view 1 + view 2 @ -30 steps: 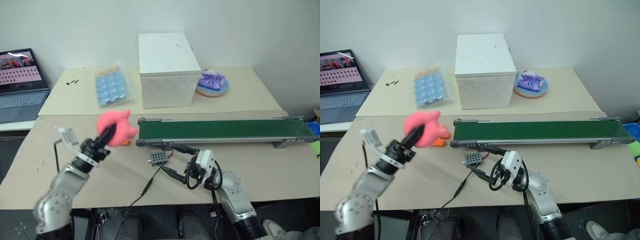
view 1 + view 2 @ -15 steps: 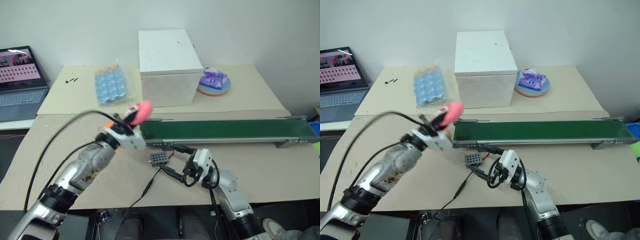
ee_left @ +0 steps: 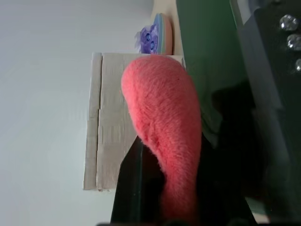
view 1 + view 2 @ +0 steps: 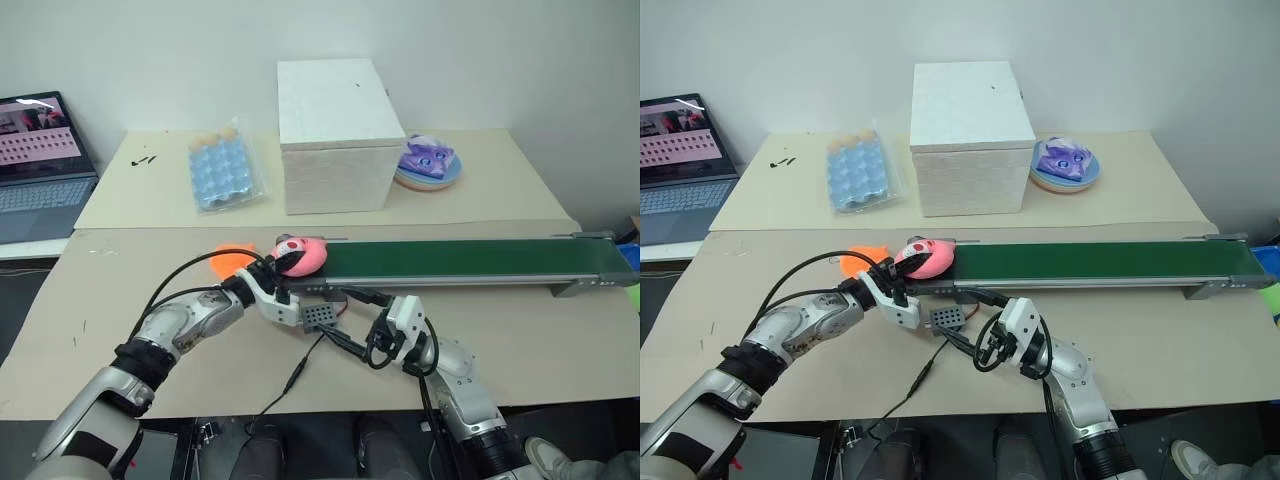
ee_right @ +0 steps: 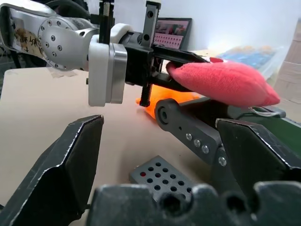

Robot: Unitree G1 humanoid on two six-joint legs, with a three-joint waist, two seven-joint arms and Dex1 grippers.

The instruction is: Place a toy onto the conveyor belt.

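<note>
Since a second earlier the left pincer (image 4: 282, 268) had swung from over the bare table (image 4: 560, 350), left of the conveyor belt (image 4: 450, 260), to the belt's left end. The toy (image 4: 301, 255), then held up in the air, now lay on that left end of the belt. The left pincer's black fingers (image 5: 181, 56) were still against the toy, one above and one below; whether they still squeezed it or had begun to let go could not be told. The right pincer (image 5: 160, 160) had kept its place just in front of the belt's left end, jaws spread and empty, facing the toy.

An orange toy (image 4: 232, 262) lay on the table just left of the belt's end. A small grey box (image 4: 318, 316) with holes sat just in front of the belt. To the right of the toy the belt's green surface ran bare to its far end. The white box (image 4: 332, 135) stood behind the belt, apart from it.
</note>
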